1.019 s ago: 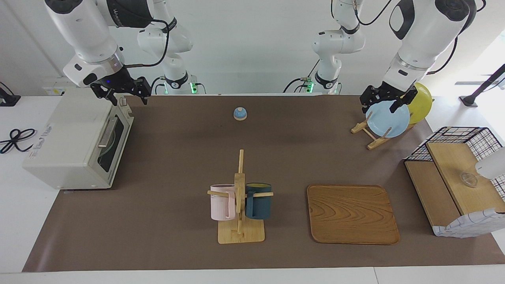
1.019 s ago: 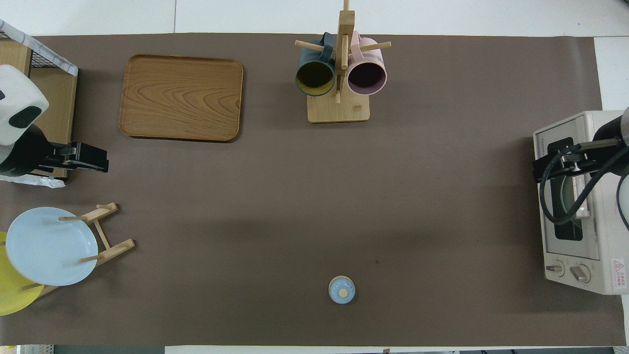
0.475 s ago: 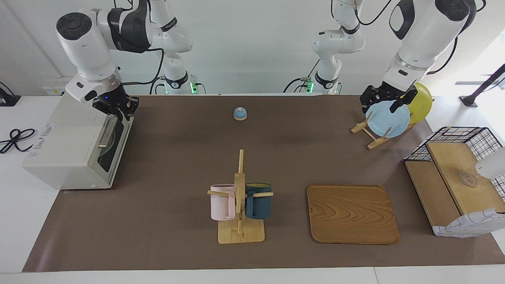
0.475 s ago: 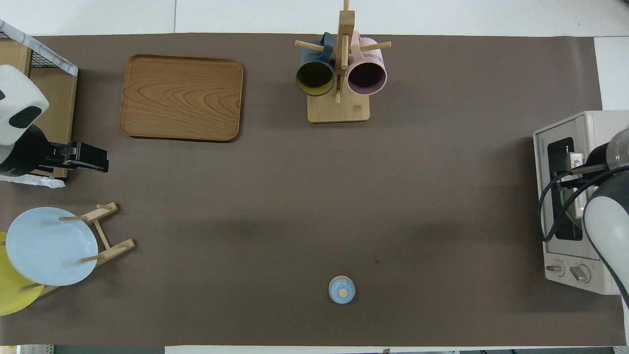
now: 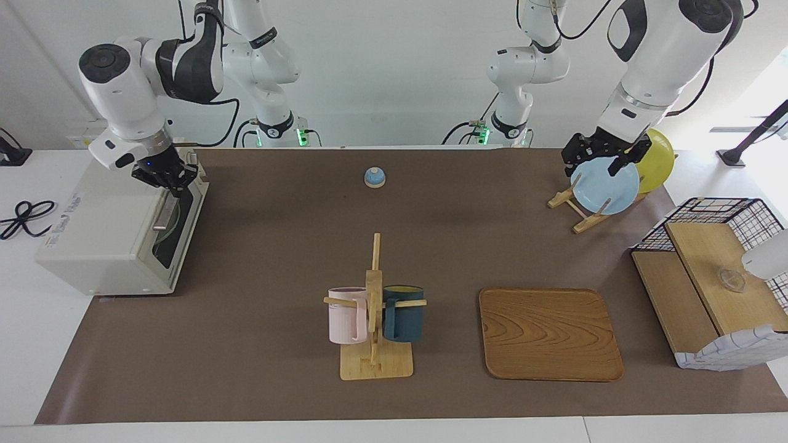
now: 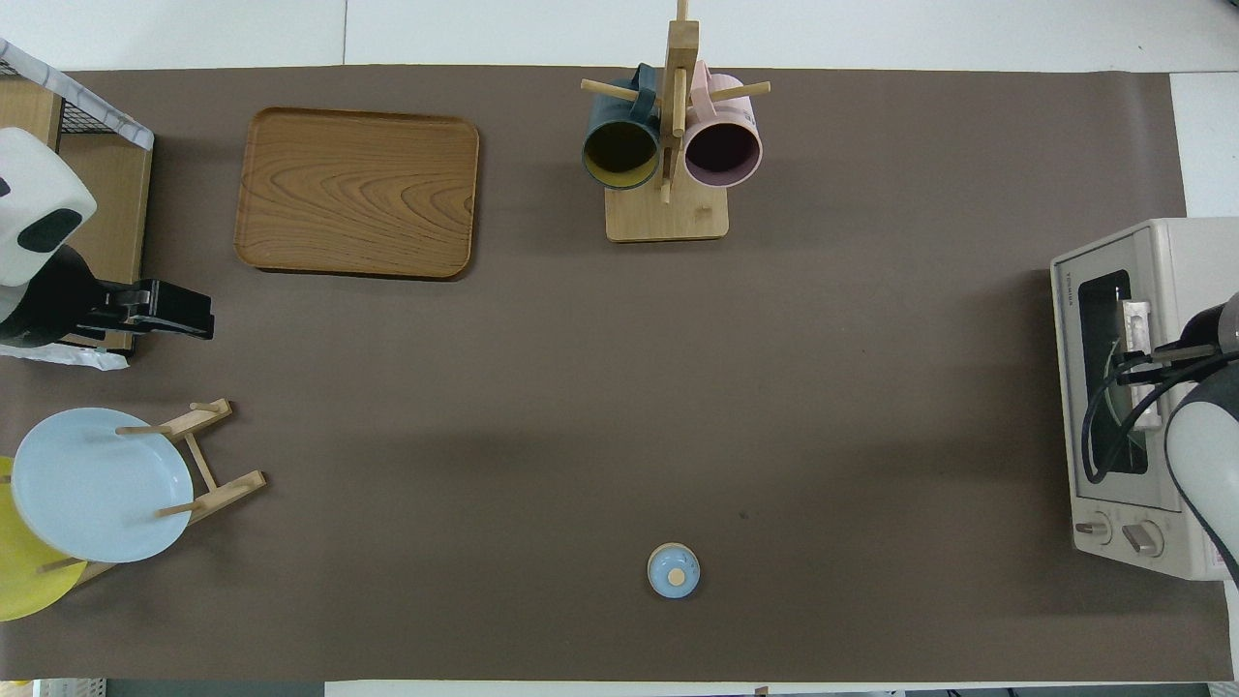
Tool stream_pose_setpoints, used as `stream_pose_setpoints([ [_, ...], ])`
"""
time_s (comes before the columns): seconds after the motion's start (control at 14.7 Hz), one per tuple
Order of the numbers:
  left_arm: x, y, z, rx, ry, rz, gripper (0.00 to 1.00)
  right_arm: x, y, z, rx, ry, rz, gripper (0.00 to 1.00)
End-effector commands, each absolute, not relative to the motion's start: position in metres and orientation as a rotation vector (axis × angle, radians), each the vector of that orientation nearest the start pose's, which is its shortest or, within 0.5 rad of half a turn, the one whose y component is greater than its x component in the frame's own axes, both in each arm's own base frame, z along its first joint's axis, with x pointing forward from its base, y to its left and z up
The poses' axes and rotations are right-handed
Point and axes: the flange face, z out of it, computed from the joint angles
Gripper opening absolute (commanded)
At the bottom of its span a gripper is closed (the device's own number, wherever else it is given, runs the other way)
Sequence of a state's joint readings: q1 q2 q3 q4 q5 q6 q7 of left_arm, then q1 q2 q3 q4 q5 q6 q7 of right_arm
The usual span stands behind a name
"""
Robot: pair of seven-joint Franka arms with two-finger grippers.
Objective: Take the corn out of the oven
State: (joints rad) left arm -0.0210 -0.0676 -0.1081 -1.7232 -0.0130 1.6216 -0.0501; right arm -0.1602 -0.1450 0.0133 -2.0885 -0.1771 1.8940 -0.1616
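Item, change: over the last second my right gripper (image 5: pixel 167 181) has swung in from above the oven (image 5: pixel 117 224) and now sits at the top of its silver handle (image 5: pixel 165 212), fingers pressed together, so I judge door-opening is starting. Left gripper (image 5: pixel 606 161) waits near the blue plate (image 5: pixel 604 186), fingers spread. Item, corn: not visible, presumably inside; the oven is boxy, off-white, its dark glass door closed.
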Motion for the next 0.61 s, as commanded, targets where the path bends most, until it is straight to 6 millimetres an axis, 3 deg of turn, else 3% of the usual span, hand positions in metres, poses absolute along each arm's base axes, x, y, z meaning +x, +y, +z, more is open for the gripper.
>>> stream_pose_setpoints([
  [0.0, 0.525, -0.070, 0.596, -3.140, 0.123, 0.040, 1.00, 0.500, -0.094, 0.476, -3.333, -0.164, 0.105, 0.00],
  [0.27, 0.525, -0.070, 0.597, -3.140, 0.123, 0.037, 1.00, 0.499, -0.102, 0.461, -3.326, -0.143, 0.144, 0.00],
  [0.54, 0.525, -0.070, 0.596, -3.140, 0.123, 0.040, 1.00, 0.503, -0.093, 0.450, -3.311, -0.123, 0.161, 0.00],
])
